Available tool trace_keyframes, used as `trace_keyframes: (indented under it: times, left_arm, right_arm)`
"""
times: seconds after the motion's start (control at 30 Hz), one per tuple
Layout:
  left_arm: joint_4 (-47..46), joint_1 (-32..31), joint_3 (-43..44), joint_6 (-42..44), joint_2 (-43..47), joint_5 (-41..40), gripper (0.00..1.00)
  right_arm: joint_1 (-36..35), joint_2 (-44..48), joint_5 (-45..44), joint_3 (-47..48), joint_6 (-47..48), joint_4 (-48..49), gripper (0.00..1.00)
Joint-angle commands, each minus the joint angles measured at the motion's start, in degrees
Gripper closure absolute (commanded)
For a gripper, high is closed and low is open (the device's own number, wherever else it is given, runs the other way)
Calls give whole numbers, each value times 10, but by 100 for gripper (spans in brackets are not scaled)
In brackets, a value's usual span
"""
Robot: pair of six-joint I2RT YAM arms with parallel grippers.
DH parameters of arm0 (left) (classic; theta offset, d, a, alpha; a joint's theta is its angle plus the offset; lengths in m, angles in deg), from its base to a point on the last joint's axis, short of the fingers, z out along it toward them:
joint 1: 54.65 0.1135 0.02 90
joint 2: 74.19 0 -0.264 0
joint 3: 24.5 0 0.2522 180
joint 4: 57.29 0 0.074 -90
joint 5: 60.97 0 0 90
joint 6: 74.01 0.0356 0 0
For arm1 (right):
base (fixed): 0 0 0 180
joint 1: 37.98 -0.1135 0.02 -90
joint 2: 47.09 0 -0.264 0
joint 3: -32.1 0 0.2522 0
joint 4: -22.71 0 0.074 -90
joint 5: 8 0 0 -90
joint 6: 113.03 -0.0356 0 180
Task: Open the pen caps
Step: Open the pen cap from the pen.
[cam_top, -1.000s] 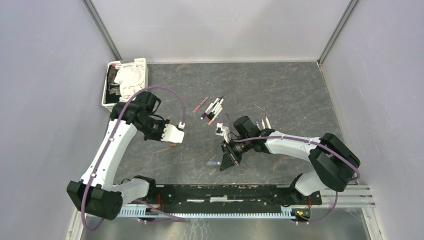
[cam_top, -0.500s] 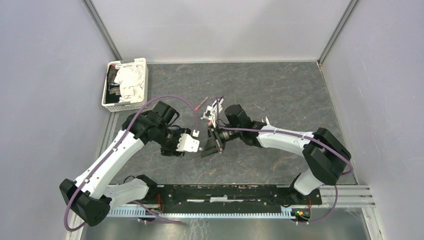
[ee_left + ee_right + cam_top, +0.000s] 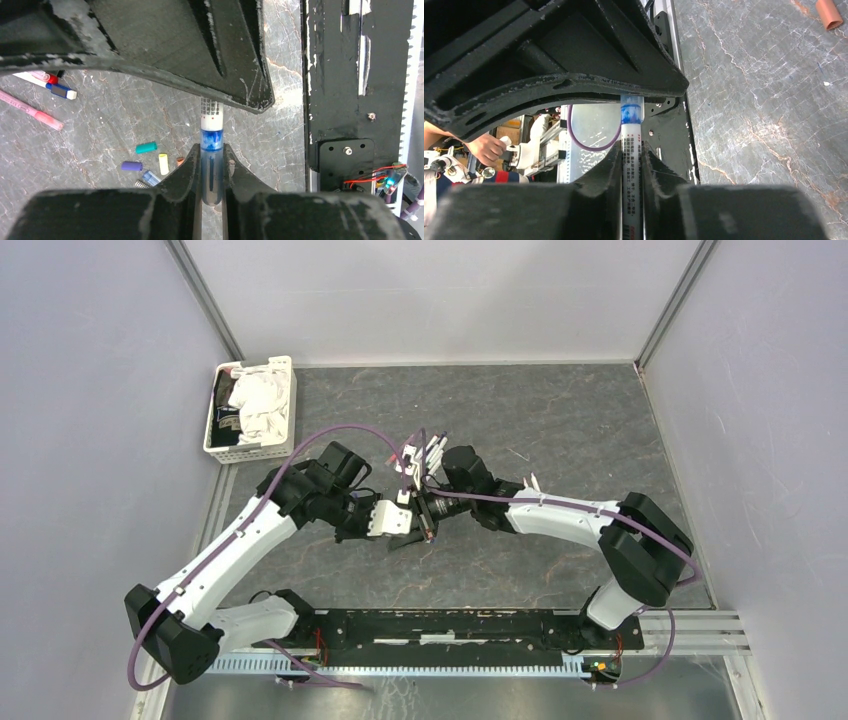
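A white-barrelled pen (image 3: 211, 111) with a translucent blue cap (image 3: 212, 165) is held between both grippers over the table's middle. My left gripper (image 3: 212, 150) is shut on the blue cap. My right gripper (image 3: 631, 150) is shut on the pen's barrel (image 3: 631, 165), and the cap end (image 3: 631, 112) pokes out toward the left gripper. In the top view the left gripper (image 3: 398, 521) and the right gripper (image 3: 426, 517) meet tip to tip. Loose caps lie on the table below: teal (image 3: 146, 147), purple (image 3: 131, 166), yellow (image 3: 163, 164) and a clear blue one (image 3: 150, 177).
Several pens (image 3: 430, 452) lie in a pile just behind the grippers, with a pink pen (image 3: 32, 111) beside them. A white basket (image 3: 288, 368) of cloths stands at the back left. An orange cap (image 3: 829, 12) lies beside the yellow one. The black base rail (image 3: 340, 100) runs along the near edge.
The right gripper carried the pen left and back. The left arm swung right to meet it, and its jaws now hold the pen's cap.
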Motion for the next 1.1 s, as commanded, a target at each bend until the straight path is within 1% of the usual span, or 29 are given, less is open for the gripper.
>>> trace_keyframes:
  times: [0.0,0.07,0.17,0.23,0.3,0.37,0.4,0.43,0.47,0.53,0.6,0.67,0.73,0.8,0.97,1.0,1.07]
  left_arm:
    - [-23,-4,2,-43,7,12,98]
    - [-19,-4,4,-63,7,19,98]
    - [-18,-4,1,-82,7,28,98]
    - [-16,-4,0,-86,6,33,98]
    - [-11,-4,2,-84,4,38,98]
    - [-8,-4,6,-85,0,39,98]
    - [-5,-4,10,-85,-4,41,95]
    - [-2,-4,14,-86,-7,44,83]
    - [-1,-4,17,-85,-9,46,73]
    - [0,-4,21,-75,-7,45,62]
    - [-7,-4,18,-64,2,38,56]
    - [-9,-4,16,-54,7,31,54]
    - [-4,-4,18,-49,3,30,55]
    - [6,-4,21,-41,-8,28,62]
    - [12,-4,2,-16,-9,-8,95]
    - [11,-4,-5,-9,-8,-23,97]
    - [11,-4,-12,4,-6,-48,98]
  right_arm:
    - [-5,11,-21,15,32,0,71]
    - [-4,25,-39,-4,49,-6,62]
    - [-5,39,-39,-42,31,41,61]
    - [-5,41,-35,-52,22,56,67]
    - [-6,39,-31,-45,25,56,75]
    - [-6,33,-25,-30,25,54,90]
    - [-5,28,-23,-20,25,51,98]
    - [-5,23,-17,-11,22,51,100]
    - [-5,18,-12,-3,17,53,100]
    - [-5,10,-2,7,4,60,100]
    - [-5,2,9,13,-10,71,100]
    - [-5,-5,16,16,-22,80,100]
    - [-5,-9,19,19,-27,85,100]
    - [-5,-11,21,22,-27,85,100]
    - [-2,-12,27,25,-26,74,100]
    - [-2,-13,26,28,-21,64,100]
    - [2,-14,26,33,0,30,100]
